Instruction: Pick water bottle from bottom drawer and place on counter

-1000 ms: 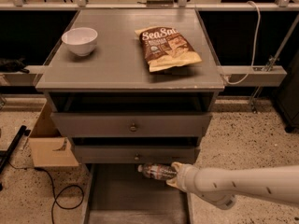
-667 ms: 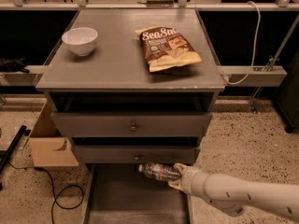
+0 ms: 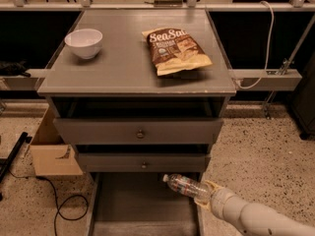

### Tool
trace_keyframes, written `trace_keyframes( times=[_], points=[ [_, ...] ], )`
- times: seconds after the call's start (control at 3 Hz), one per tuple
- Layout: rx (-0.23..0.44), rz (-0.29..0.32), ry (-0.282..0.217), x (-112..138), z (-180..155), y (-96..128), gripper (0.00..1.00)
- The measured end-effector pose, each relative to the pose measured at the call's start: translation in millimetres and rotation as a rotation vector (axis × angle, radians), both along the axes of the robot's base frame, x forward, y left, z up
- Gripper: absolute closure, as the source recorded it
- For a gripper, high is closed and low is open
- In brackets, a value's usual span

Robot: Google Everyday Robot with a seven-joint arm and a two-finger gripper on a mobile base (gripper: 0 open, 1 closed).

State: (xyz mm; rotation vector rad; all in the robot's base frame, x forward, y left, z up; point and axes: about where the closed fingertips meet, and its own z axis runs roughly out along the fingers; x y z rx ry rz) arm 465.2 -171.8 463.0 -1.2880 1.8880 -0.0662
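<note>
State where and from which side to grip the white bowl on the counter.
Probably the rim of the bowl, from straight above: it stands upright, mouth open, so one finger can drop inside and one outside. The gripper is low over the bottom drawer, shut on the water bottle.

The single camera looks from in front of and above the cabinet, facing the drawer fronts and tilted down. The whole desk [image 3: 123, 68] fills the upper half, from front edge to rear edge, and the open bottom drawer [image 3: 142, 208] is cut off at the lower border. It stands fairly near, and the end effector [image 3: 203, 196] shows at lower right, above the drawer's right wall, gripping the water bottle [image 3: 184, 185].
</note>
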Motion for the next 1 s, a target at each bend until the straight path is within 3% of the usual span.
trace_keyframes(
  times=[0.33, 0.67, 1.0],
  points=[
    [0.014, 0.046, 0.039, 5.8, -20.0, 25.5, 1.00],
    [0.006, 0.136, 0.007, 18.1, -0.4, 70.6, 1.00],
    [-0.031, 0.187, -0.052, 27.9, 36.3, 95.9, 1.00]
  ],
)
